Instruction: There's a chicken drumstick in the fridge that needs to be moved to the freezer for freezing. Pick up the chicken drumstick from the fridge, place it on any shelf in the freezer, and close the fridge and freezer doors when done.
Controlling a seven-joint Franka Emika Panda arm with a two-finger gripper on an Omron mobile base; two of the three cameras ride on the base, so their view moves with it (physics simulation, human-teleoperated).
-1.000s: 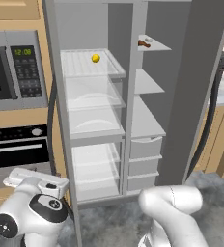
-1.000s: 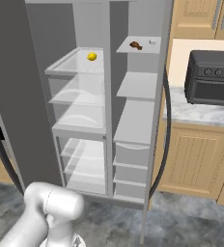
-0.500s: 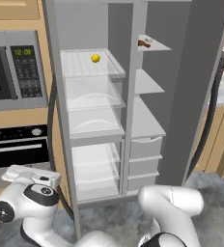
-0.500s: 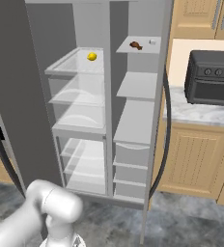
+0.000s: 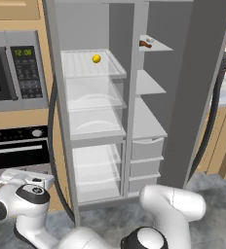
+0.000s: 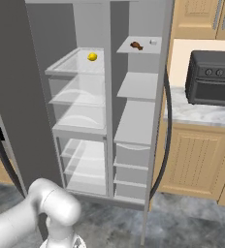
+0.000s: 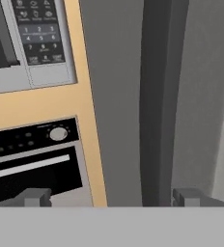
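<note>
The brown chicken drumstick (image 5: 144, 44) (image 6: 136, 46) lies on the top shelf of the right-hand compartment, the fridge. The left-hand compartment, the freezer (image 5: 93, 121) (image 6: 80, 116), has several glass shelves. Both doors stand wide open. My arm is folded low at the bottom left of the left base view, far below the drumstick and left of the cabinet. In the hand view my gripper (image 7: 112, 198) is open, its fingertips (image 7: 36, 197) far apart with nothing between them. It faces the oven front and the grey edge of the freezer door (image 7: 119, 96).
A yellow lemon (image 5: 96, 58) (image 6: 92, 56) sits on the freezer's top shelf. A small white item (image 6: 153, 42) lies beside the drumstick. A microwave (image 5: 8, 73) and oven (image 5: 17, 146) stand left of the cabinet. A toaster oven (image 6: 214, 77) sits on the right counter.
My arm has turned slightly low at the left of the cabinet. The gripper stays open, and nothing inside the fridge or freezer has moved.
</note>
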